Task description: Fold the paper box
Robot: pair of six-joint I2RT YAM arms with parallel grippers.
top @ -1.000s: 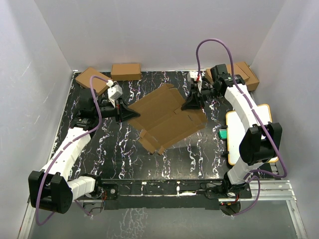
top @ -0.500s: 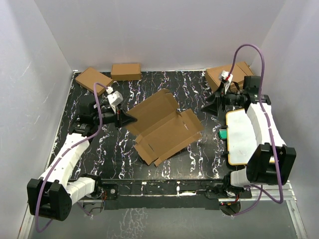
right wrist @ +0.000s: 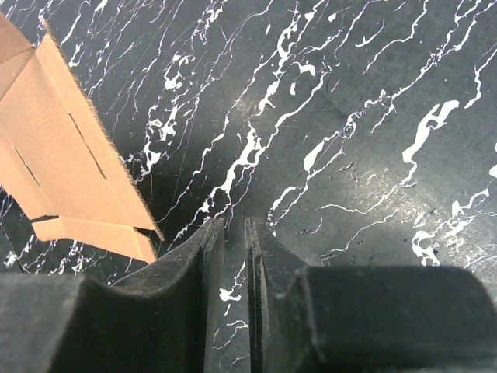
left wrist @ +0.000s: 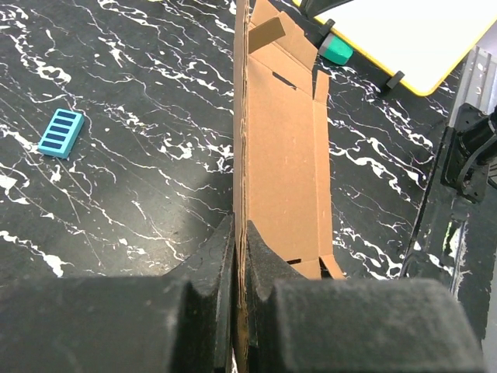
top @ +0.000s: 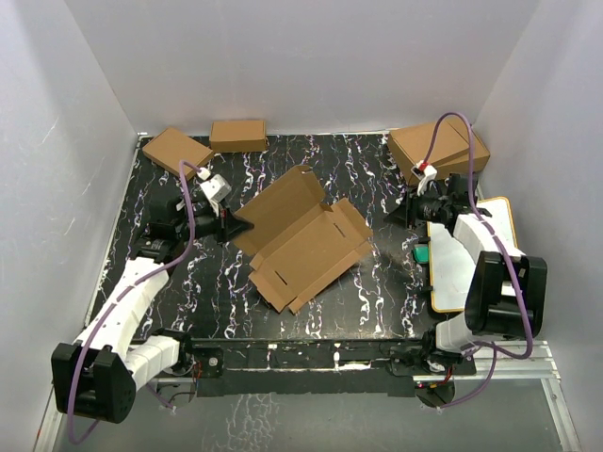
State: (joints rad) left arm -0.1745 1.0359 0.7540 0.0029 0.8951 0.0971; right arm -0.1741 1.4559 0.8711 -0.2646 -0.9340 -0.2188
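We see the paper box (top: 306,235) unfolded mid-bench (top: 377,282), the left gripper (left wrist: 241,249) with jaws clamped on its left edge. The right gripper (right wrist: 234,233) hangs right of it, jaws barely apart, empty.

black white-veined table (top: 377,282) carries: the unfolded paper box (top: 306,245) mid-table with its left panel tipped up, a flat brown box (top: 177,149) and a smaller brown box (top: 237,135) far left, stacked brown boxes (top: 452,146) far right, a yellow-rimmed white board (top: 450,273) on the right edge, a teal item (top: 420,254) just beside it, and a small blue slotted block (left wrist: 60,132).
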